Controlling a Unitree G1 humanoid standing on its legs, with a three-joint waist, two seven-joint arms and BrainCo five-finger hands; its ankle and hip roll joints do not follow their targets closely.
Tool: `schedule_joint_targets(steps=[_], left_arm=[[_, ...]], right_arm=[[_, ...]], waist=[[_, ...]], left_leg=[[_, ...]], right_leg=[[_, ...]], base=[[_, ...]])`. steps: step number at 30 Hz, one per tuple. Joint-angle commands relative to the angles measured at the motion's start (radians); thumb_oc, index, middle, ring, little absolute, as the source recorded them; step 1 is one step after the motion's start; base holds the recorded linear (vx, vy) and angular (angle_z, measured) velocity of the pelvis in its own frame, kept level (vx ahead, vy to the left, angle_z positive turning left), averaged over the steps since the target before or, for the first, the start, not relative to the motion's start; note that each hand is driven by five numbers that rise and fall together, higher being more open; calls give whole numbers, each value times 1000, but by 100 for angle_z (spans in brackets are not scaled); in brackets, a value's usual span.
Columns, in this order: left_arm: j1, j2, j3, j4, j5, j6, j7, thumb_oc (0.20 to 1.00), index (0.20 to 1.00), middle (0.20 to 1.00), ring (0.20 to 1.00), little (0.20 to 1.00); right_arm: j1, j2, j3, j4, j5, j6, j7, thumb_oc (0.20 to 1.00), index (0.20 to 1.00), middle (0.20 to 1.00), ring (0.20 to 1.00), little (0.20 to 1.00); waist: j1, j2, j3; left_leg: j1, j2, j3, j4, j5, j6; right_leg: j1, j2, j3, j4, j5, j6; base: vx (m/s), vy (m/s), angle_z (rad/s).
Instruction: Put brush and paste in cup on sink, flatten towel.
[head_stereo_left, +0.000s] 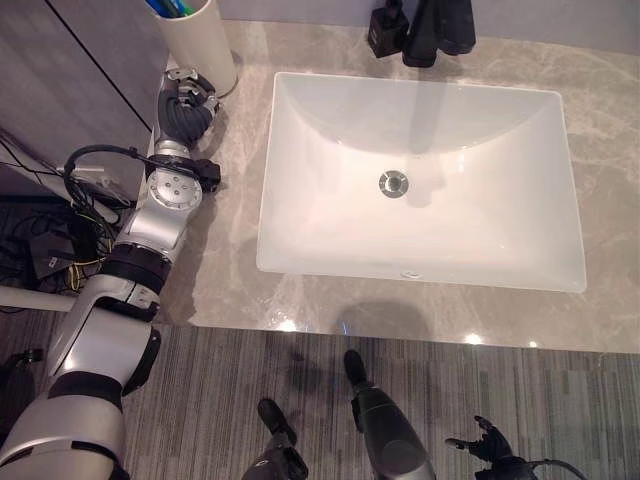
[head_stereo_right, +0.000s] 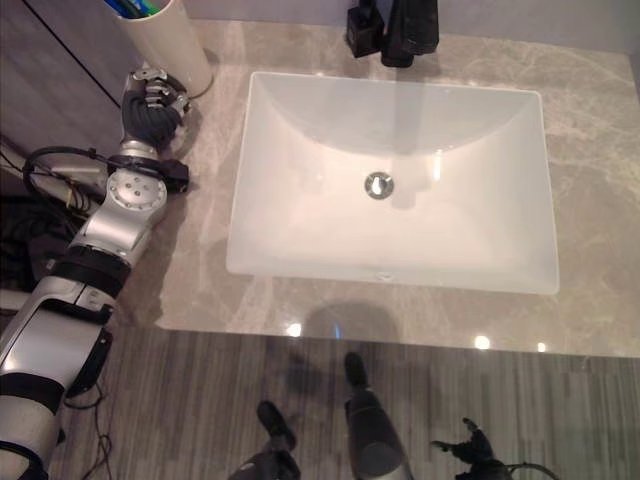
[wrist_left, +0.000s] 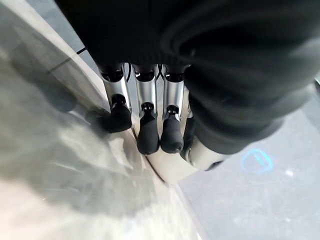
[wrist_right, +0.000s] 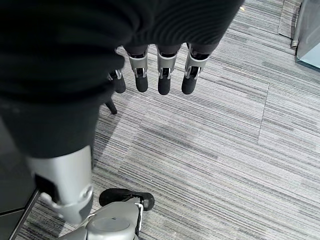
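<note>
- Cup (head_stereo_left: 203, 48) stands upright at the far left of the counter (head_stereo_left: 230, 290), left of the sink basin (head_stereo_left: 420, 180). Its long axis is vertical, mouth up.
- Blue and green ends (head_stereo_left: 168, 7) stick out of the cup's mouth, leaning slightly left. They are probably the brush and paste, though I cannot tell which is which.
- Left hand (head_stereo_left: 186, 103) is on the counter just near of the cup, at its base. In the left wrist view the fingers (wrist_left: 149, 131) are curled shut and hold nothing; the tips are at the cup's pale wall, and contact is unclear.
- Right hand (wrist_right: 160, 75) hangs low over the carpeted floor (wrist_right: 225, 150), fingers straight and apart, holding nothing.
- Faucet (head_stereo_left: 435, 30) is at the far edge, behind the basin.
- Judgement: the cup step looks done, with the left hand still shut and empty beside the cup.
- No towel is visible on the counter.
- Next move calls for drawing the left hand clear without knocking the cup, then locating the towel to flatten it.
</note>
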Motion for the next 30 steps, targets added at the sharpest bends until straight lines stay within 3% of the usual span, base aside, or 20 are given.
schedule_joint_targets(steps=[1, 13, 30], left_arm=[[-57, 7, 39, -24, 59, -12, 23, 200, 200, 200, 200, 200], [-73, 39, 24, -68, 86, -10, 28, 200, 200, 200, 200, 200], [-169, 35, -24, 73, 86, 7, 42, 200, 200, 200, 200, 200]], right_arm=[[-16, -32, 19, 58, 17, -4, -9, 1000, 1000, 1000, 1000, 1000], [-17, -26, 17, 57, 34, -6, -4, 1000, 1000, 1000, 1000, 1000], [-10, -36, 11, 78, 47, -16, -15, 1000, 1000, 1000, 1000, 1000]], waist=[[11, -15, 3], [28, -2, 25], [4, 0, 25]], left_leg=[[139, -9, -43, 1, -32, -27], [97, -19, -74, 1, -22, -26], [92, -15, -66, 1, -22, -32]], right_leg=[[-7, 55, 46, -33, 75, 15], [-38, 51, 35, -20, 68, 11], [-73, 66, 46, -3, 66, 9]], base=[[0, 0, 0], [7, 2, 5], [5, -2, -1]])
